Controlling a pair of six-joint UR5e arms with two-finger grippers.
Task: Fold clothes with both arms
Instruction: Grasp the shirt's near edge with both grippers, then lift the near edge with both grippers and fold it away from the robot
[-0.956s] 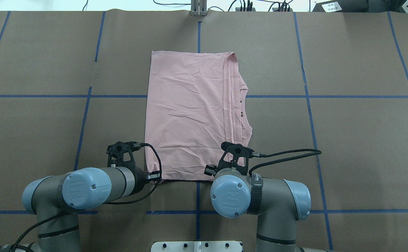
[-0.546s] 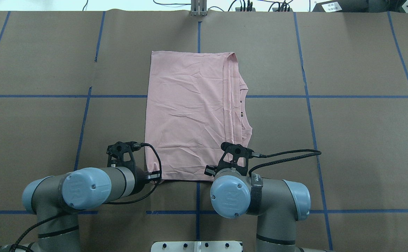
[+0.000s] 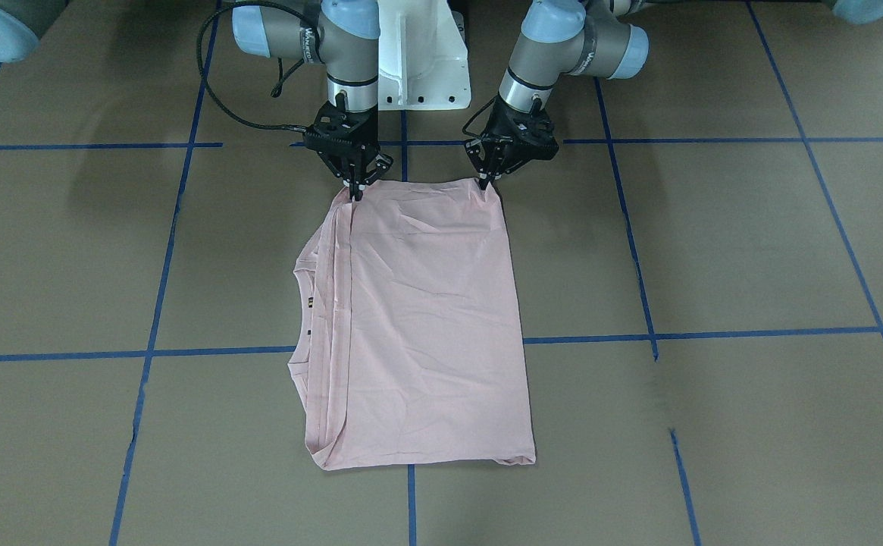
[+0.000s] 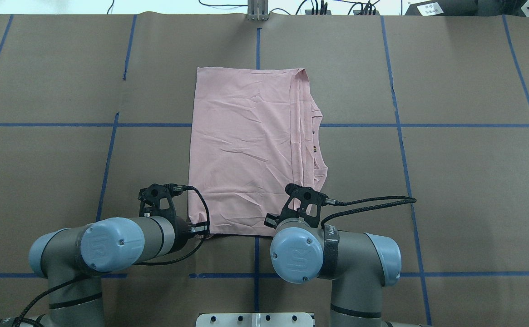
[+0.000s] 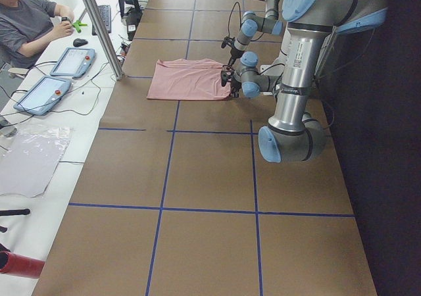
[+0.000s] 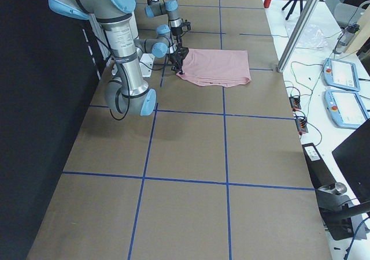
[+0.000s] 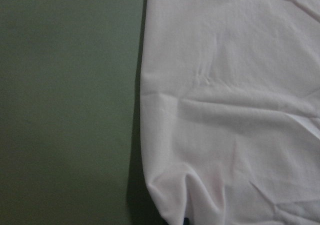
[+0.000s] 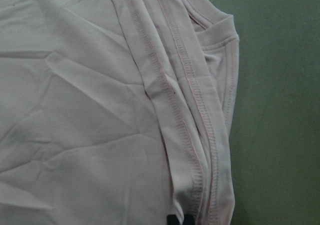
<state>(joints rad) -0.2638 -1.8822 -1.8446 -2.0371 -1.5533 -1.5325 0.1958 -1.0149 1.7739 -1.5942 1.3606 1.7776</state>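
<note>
A pale pink shirt (image 3: 426, 326) lies flat on the brown table (image 3: 714, 250), folded into a long rectangle with its plain side up. It sits at the middle of the table's width, straddling one of the blue tape lines (image 3: 714, 334). Its stacked seams and neckline run down the edge on the robot's right. The left gripper (image 3: 484, 182) stands at the near corner on the robot's left, with its jaws drawn narrow and pinched onto the cloth, which puckers up slightly there. The right gripper (image 3: 355, 194) is at the other near corner, its jaws likewise closed tight on the layered edge. In the right wrist view the dark fingertips (image 8: 174, 219) bite the bottom of the seams. Both arms reach down from the base side, and the far end of the shirt lies loose on the table.
</note>
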